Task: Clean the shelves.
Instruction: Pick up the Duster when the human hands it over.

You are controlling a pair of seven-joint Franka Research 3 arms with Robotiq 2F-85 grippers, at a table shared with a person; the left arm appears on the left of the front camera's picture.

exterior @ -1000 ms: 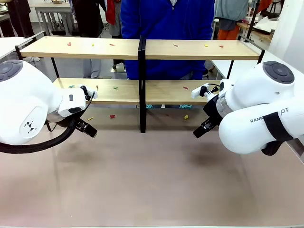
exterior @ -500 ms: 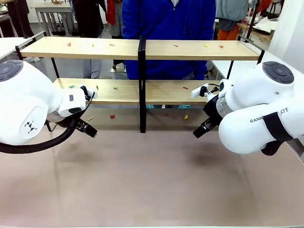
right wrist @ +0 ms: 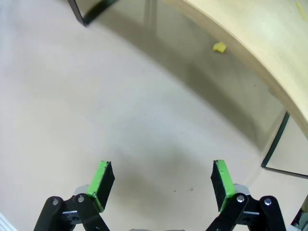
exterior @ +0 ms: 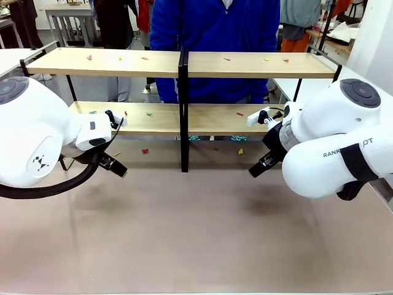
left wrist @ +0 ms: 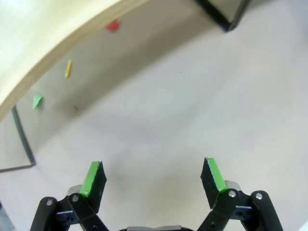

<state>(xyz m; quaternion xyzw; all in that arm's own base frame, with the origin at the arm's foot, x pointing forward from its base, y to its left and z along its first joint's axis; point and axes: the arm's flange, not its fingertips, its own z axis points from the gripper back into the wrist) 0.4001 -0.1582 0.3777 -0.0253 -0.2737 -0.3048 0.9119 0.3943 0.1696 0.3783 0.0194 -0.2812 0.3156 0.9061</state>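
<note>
While hovering unmoved above bench (exterior: 196, 233), hold left fingers (left wrist: 94, 185) and right fingers (right wrist: 221, 185) spread, empty; leave littered shelves (exterior: 258, 64) untouched.

The one bit of lettering I can make out is on the right arm (exterior: 319, 172), on the fat white link behind the right gripper (exterior: 256, 170). Dark grey capitals run along its side and read "RANK". A black strap (exterior: 354, 165) wraps over the link there and covers the middle of the word. Past the strap the letters "OT" sit a little higher. The shell before the R is blank. The left arm (exterior: 31, 135) carries a small black emblem (exterior: 40, 163) on its white shell, a cluster of angular shapes, a mark rather than a word.
</note>
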